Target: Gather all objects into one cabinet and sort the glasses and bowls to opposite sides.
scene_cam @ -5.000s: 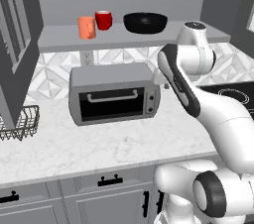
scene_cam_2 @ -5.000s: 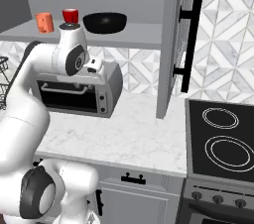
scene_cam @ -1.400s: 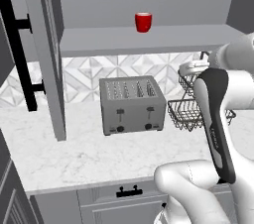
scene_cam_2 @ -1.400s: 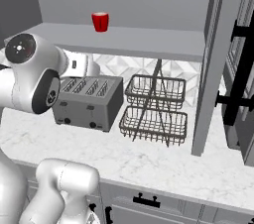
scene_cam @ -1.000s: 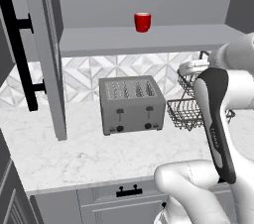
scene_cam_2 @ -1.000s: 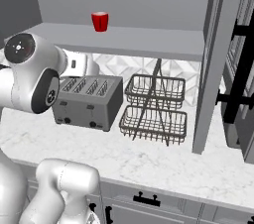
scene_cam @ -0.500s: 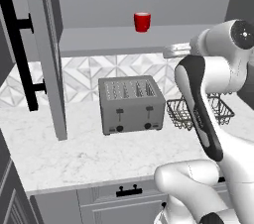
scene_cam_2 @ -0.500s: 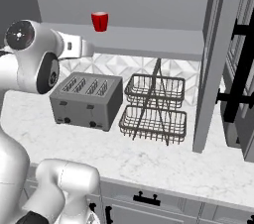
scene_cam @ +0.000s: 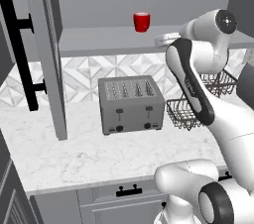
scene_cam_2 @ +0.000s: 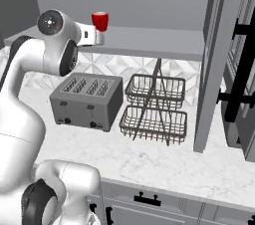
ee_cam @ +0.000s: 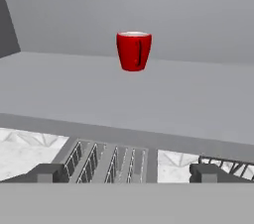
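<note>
1. Hand view: the red mug (ee_cam: 134, 51) is standing upright on the grey shelf (ee_cam: 99, 94) at about 12 o'clock from the gripper (ee_cam: 127, 172), well apart from it.
2. The gripper's fingertips (ee_cam: 47, 172) are sitting spread wide, pinching nothing.
3. The toaster (scene_cam: 130, 104) is resting on the counter (scene_cam: 74, 153) below the shelf, with the wire rack (scene_cam_2: 155, 109) just beside it at 3 o'clock.
4. The cabinet door (scene_cam: 47, 49) is hanging open at 9 o'clock in the left base view.
</note>
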